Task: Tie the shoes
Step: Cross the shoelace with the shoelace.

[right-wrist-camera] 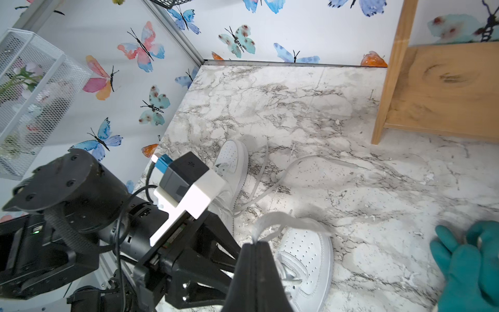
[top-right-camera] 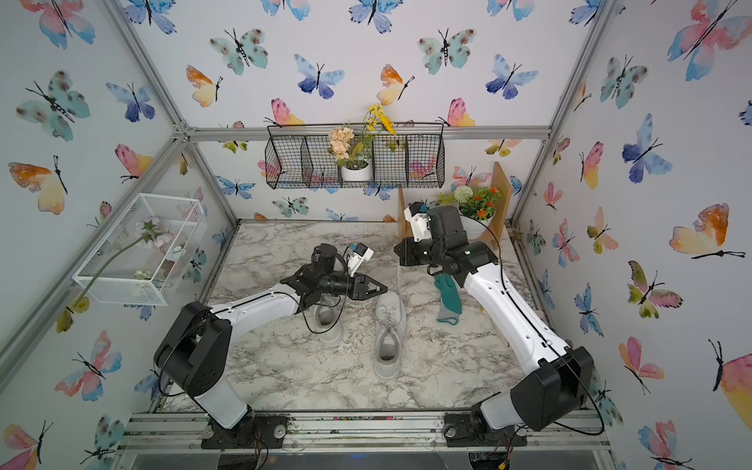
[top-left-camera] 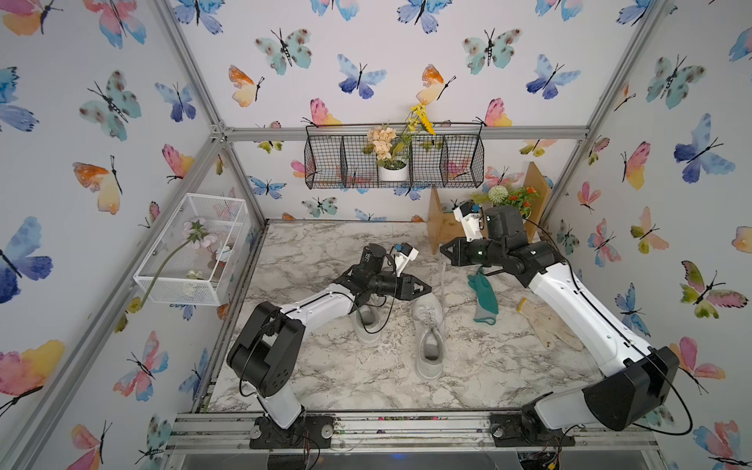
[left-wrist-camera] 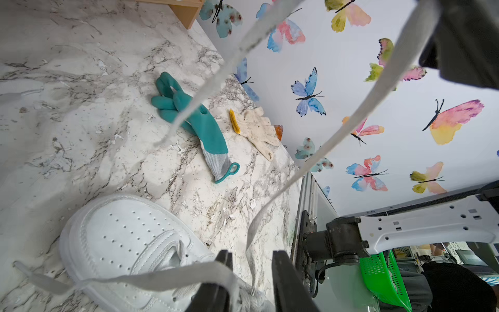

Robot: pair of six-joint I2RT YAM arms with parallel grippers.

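Over the shoe [top-left-camera: 426, 313] the right tool [right-wrist-camera: 255, 244] clamps its lace [right-wrist-camera: 280, 217]; left tool [left-wrist-camera: 252, 255], slightly parted, straddles it.

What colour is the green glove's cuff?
Grey cuff with teal edge; clearest in left wrist view.

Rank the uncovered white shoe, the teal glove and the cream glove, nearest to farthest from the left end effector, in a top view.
1. White shoe, its toe right by the left end effector.
2. Teal glove, off to the right.
3. Cream glove, farther right, beside the right arm.
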